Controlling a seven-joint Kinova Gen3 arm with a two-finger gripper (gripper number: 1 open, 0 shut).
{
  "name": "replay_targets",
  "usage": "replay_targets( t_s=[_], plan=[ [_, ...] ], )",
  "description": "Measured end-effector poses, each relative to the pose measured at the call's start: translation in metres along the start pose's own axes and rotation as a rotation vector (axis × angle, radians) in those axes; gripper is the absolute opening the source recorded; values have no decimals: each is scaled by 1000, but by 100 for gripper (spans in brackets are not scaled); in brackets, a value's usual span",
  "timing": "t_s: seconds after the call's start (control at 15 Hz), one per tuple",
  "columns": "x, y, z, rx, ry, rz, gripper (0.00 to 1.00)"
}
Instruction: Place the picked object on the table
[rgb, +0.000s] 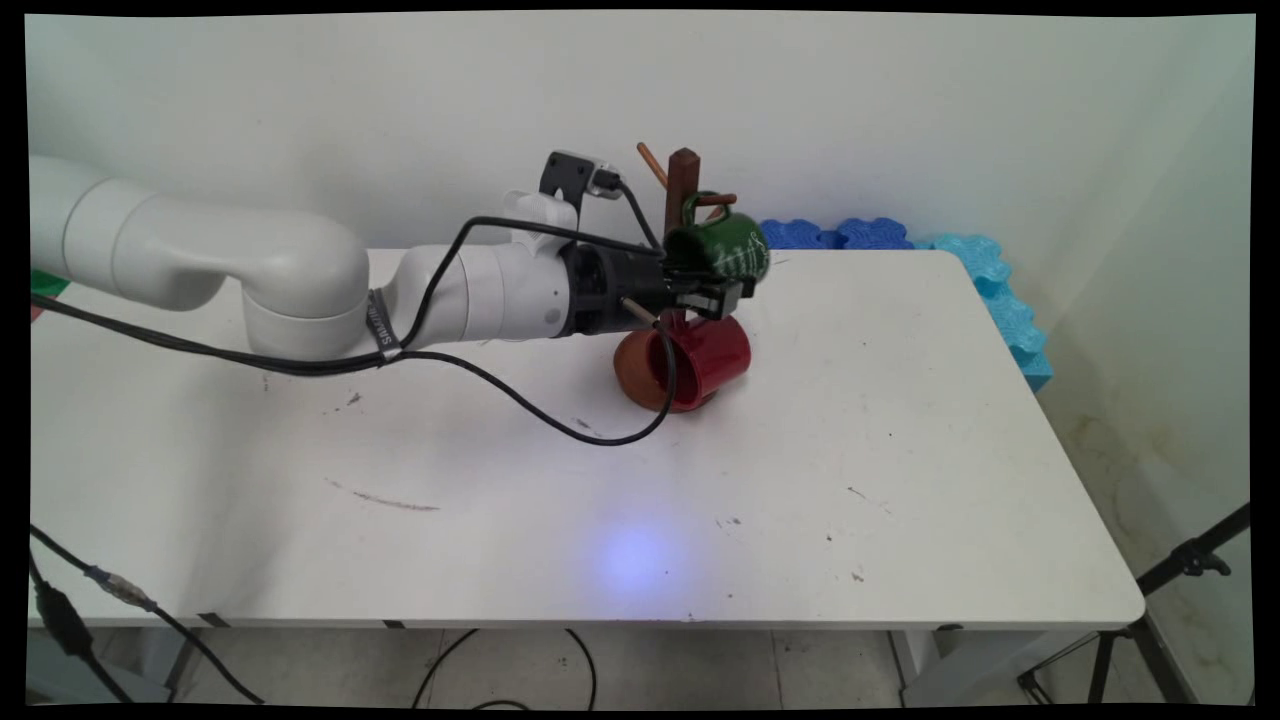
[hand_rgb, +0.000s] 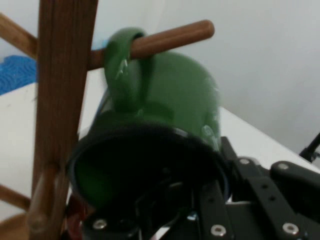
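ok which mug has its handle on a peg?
The green mug: its handle loops over a peg of the wooden mug tree, at the end effector. The red mug sits lower, tipped sideways.

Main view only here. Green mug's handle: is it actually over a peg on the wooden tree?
Observer: Yes. In the hand view the green mug's handle is looped over a peg, and the peg's tip sticks out past it.
Operator: Where does its mouth face?
Observer: Toward the hand camera, tilted downward.
Operator: Is it clear of the post?
Observer: No gap shows. Its rim looks to be against the post, though contact can't be confirmed.
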Motion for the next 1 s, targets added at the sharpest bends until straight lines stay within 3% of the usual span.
replay_targets(
  t_s=[0.53,1.0],
  plan=[
    [-3,2,0,-8,-2,0,0],
    [1,13,-2,-43,8,-5,0]
  ],
)
